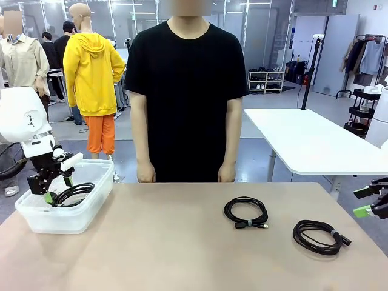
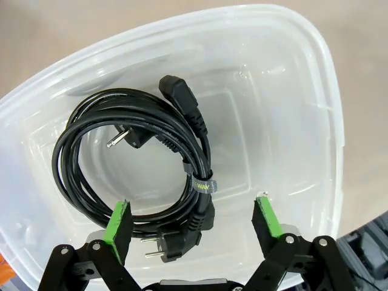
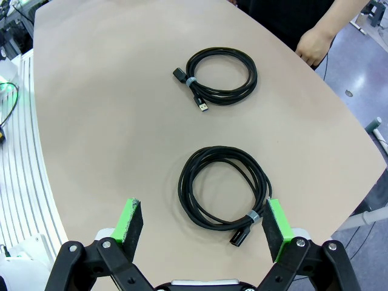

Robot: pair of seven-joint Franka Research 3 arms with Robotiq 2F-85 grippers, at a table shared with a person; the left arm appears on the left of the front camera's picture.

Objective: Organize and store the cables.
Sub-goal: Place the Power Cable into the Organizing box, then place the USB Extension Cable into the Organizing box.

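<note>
Green pads of the left gripper stand wide apart with nothing between them. They hang just above a clear plastic tub at the near left of the table. Two coiled power cables lie flat on the bottom of the tub, tied with a small strap, one plug resting inside the ring and the other at its edge. Those cables look stored, so this step appears done.

At the near right edge, the right gripper is also spread wide and empty. It hovers off to the side of a third coiled cable, which lies on the bare tabletop with its plug end toward the gripper. Farther out, near the middle of the table, a fourth coil lies well apart from both the third coil and the tub. Beyond it, a person stands at the far edge with a hand hanging by the table.

The next move probably calls for lowering onto one side of a loose coil, pinching the bundled strands, and carrying it across to the tub.
</note>
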